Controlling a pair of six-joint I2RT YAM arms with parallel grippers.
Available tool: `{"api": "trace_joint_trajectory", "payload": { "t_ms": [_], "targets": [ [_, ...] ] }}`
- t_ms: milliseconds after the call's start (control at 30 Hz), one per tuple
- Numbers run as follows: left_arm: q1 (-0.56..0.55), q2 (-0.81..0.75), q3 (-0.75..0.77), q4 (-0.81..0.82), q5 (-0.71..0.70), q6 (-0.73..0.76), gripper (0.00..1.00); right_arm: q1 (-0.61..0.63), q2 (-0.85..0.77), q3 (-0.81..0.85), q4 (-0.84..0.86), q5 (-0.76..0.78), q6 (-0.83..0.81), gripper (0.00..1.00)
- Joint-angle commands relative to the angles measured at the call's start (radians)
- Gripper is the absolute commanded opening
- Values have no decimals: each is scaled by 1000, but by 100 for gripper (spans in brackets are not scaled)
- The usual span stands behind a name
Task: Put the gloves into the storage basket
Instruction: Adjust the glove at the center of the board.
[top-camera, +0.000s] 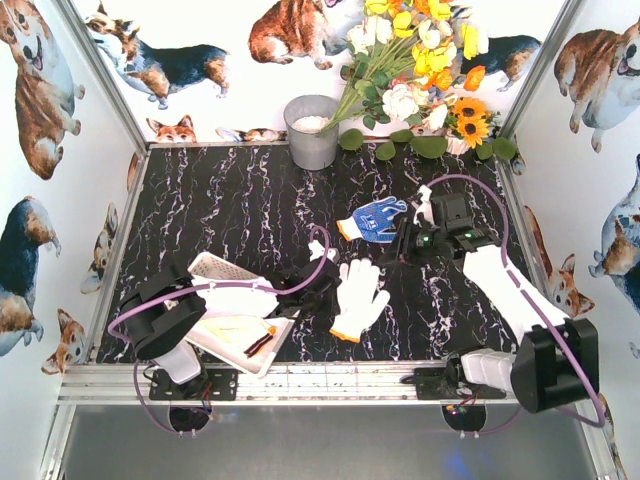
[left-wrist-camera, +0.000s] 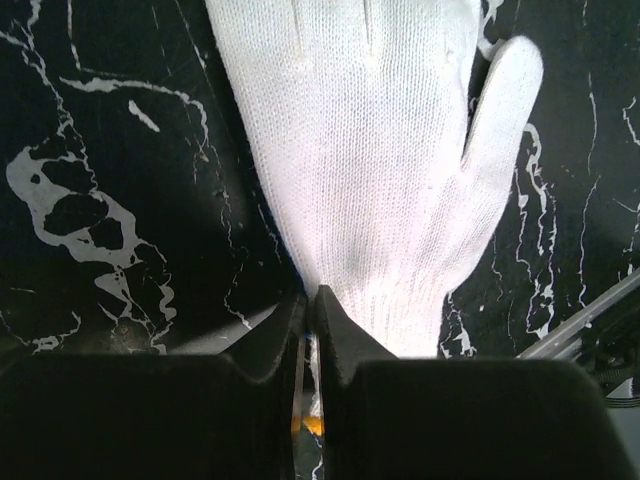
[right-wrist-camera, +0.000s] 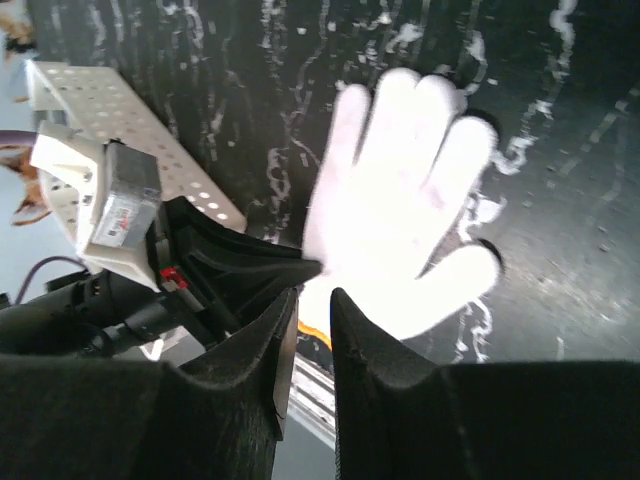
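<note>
A white glove (top-camera: 358, 298) with an orange cuff lies flat on the black marble table, fingers pointing to the back. It also shows in the left wrist view (left-wrist-camera: 370, 150) and the right wrist view (right-wrist-camera: 400, 220). My left gripper (top-camera: 322, 283) (left-wrist-camera: 312, 295) is shut on its edge near the cuff, with white fabric between the jaws. A blue dotted glove (top-camera: 375, 218) lies further back. My right gripper (top-camera: 398, 248) (right-wrist-camera: 312, 295) hovers beside it, jaws nearly together and empty. The white storage basket (top-camera: 215, 266) (right-wrist-camera: 110, 110) sits at the front left, partly under my left arm, with pale items inside.
A grey metal bucket (top-camera: 312, 130) stands at the back centre. Flowers (top-camera: 420, 70) and leaves fill the back right corner. A metal rail (top-camera: 330, 382) runs along the table's front edge. Printed walls close in both sides.
</note>
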Motion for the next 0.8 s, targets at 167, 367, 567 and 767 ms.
{"api": "trace_joint_trajectory", "payload": {
  "t_ms": [167,367,567,767],
  "targets": [
    [-7,-30,-26,17,23,-37,6,4,-79,-94,-114,139,40,32],
    [-11,-75,24,-49,-2,-5,38,112,-99,-181,-29,132,148,33],
    [-30,-126,83,-138,-112,37,41,175,-95,-258,100,169,257,26],
    [-42,-70,67,-46,6,33,31,177,-30,-267,172,190,263,19]
  ]
}}
